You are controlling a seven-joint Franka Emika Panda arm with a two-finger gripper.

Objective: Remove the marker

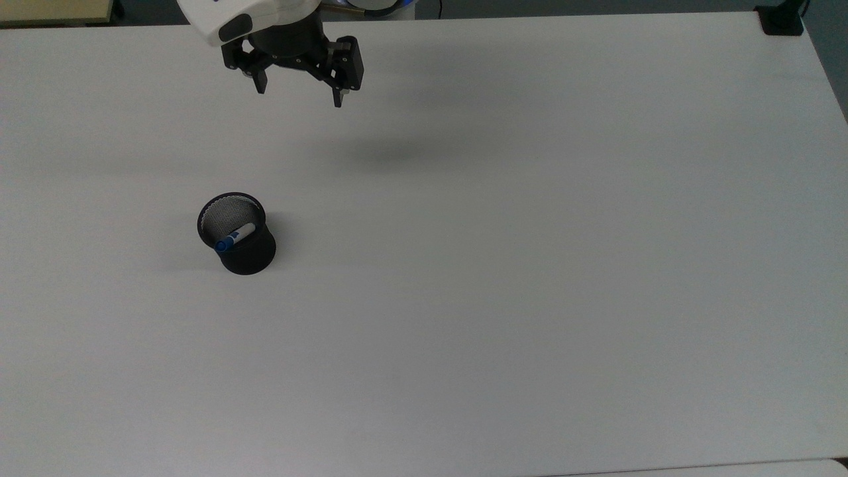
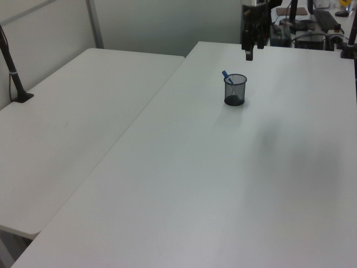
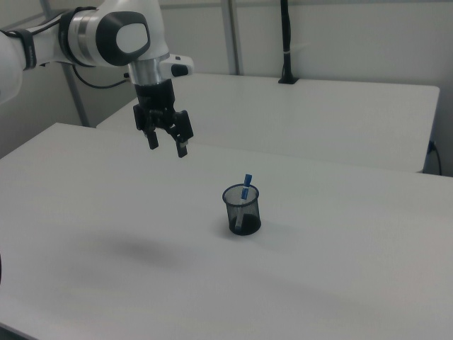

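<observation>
1. Black mesh cup: stands upright on the white tabletop, towards the top view's left. It looks light and is not fastened down, so a sideways knock would probably slide or tip it.
2. Marker: leans inside the cup, white barrel down and blue cap up. In the right view the cap pokes just above the rim. The marker has not yet been taken out.
3. Pincer: hangs released, its two fingers spread wide and holding nothing, high over the far part of the tabletop. In the right view it sits to the cup's upper left.
4. Risks, as judged from this arrangement:
   - A finger coming down on the cup's rim instead of inside it would likely topple the cup and spill the marker.
   - The cap offers a slim, slanted target; fingers closing off-centre may push it aside or pinch only its tip, letting it slip.
   - A lift that is not roughly along the marker's lean may drag the light cup up with it.
5. Relation: the marker lies well apart from the pincer, below it and nearer the top view's lower left; nothing stands between them.
</observation>
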